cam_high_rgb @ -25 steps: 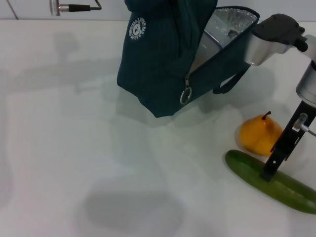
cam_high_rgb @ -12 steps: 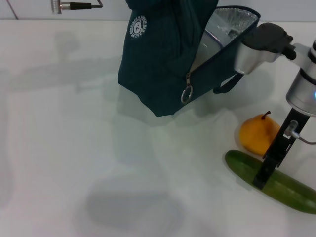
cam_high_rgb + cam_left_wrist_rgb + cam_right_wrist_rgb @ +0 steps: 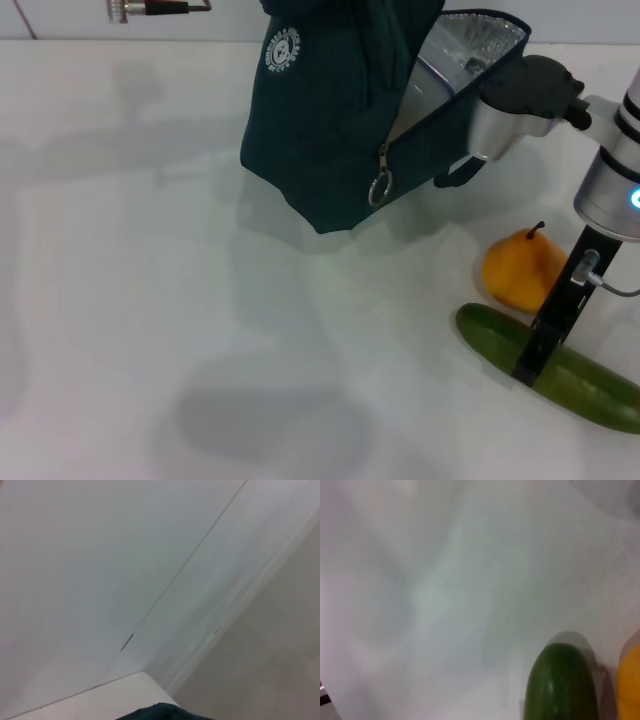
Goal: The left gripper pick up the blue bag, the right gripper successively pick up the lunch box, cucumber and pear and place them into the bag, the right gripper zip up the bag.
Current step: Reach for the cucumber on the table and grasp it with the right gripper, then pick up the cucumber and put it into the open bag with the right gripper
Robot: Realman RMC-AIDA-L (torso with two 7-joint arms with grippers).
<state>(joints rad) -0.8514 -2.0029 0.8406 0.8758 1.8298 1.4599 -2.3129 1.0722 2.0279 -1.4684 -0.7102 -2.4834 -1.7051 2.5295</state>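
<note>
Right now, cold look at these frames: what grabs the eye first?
The blue bag hangs lifted at the top centre of the head view, mouth unzipped and foil lining showing. At lower right, the right gripper is down on the cucumber, with the pear just behind it on the white table.

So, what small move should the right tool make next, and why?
Probably ease a little lower onto the cucumber and grip it: the right tool stands right over it, the cucumber lies on the table, and the blue bag hangs open.
</note>
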